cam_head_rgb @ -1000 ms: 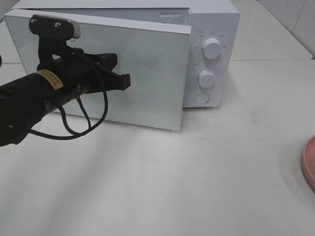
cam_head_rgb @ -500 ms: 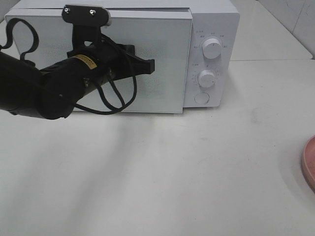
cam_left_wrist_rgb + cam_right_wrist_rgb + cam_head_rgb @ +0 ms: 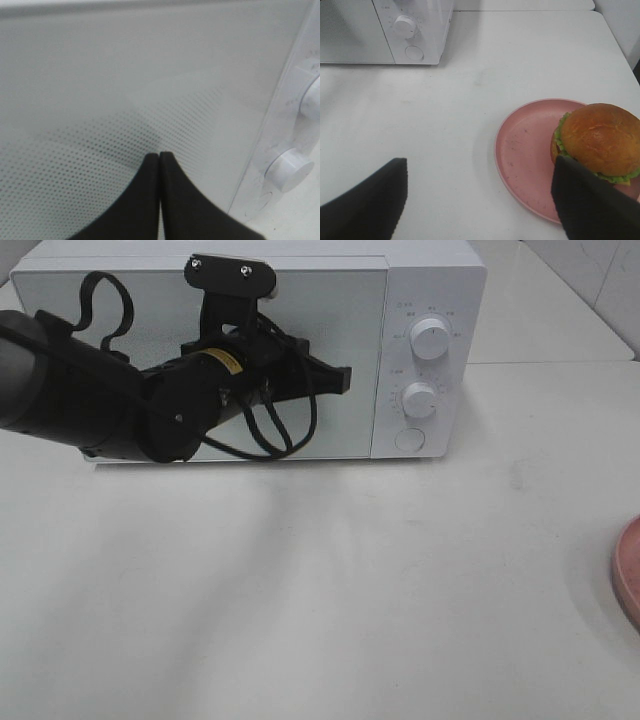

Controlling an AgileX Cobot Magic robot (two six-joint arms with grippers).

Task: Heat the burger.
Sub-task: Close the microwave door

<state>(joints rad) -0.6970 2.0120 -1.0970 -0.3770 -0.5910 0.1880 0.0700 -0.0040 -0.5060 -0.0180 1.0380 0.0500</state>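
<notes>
The burger (image 3: 597, 137), with a golden-brown bun and green lettuce, sits on a round pink plate (image 3: 525, 150) in the right wrist view. My right gripper (image 3: 477, 165) is open and empty above the table, with the burger just beyond one finger (image 3: 585, 200). The white microwave (image 3: 430, 280) stands at the back with its door (image 3: 340, 310) closed. My left gripper (image 3: 345, 380) is shut and empty, its tips (image 3: 159, 156) against the door's dotted glass near the control panel.
The microwave's panel carries two knobs (image 3: 430, 337) (image 3: 420, 400) and a round button (image 3: 409, 440). The pink plate's edge (image 3: 628, 570) shows at the far right of the table. White table (image 3: 330, 590) spreads in front of the microwave.
The microwave door has swung from slightly open to closed. My left arm moved right and toward the microwave with it, its shut fingertips on the door.
</notes>
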